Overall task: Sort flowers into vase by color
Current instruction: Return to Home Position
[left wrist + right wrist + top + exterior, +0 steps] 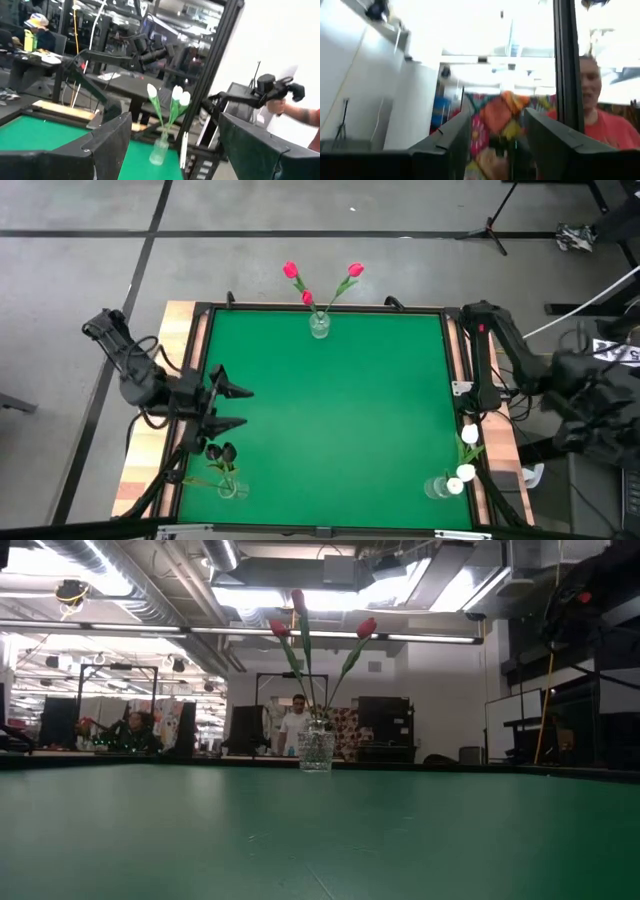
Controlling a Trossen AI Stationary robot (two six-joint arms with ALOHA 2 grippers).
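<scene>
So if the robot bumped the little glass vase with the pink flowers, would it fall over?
Probably, quite easily. The vase looks small and narrow, while its three pink flowers rise far above it and splay out, so it seems top-heavy. It looks like clear glass, so it might crack if it tipped.

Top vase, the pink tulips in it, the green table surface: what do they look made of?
Top vase: clear glass or hard plastic, cannot tell which; stems show through, textured lower wall glints. Pink tulips: probably artificial, fabric or plastic; stiff thin stems, evenly coloured heads. Table surface: matte green, felt-like mat; only a faint sheen in the low view.
</scene>
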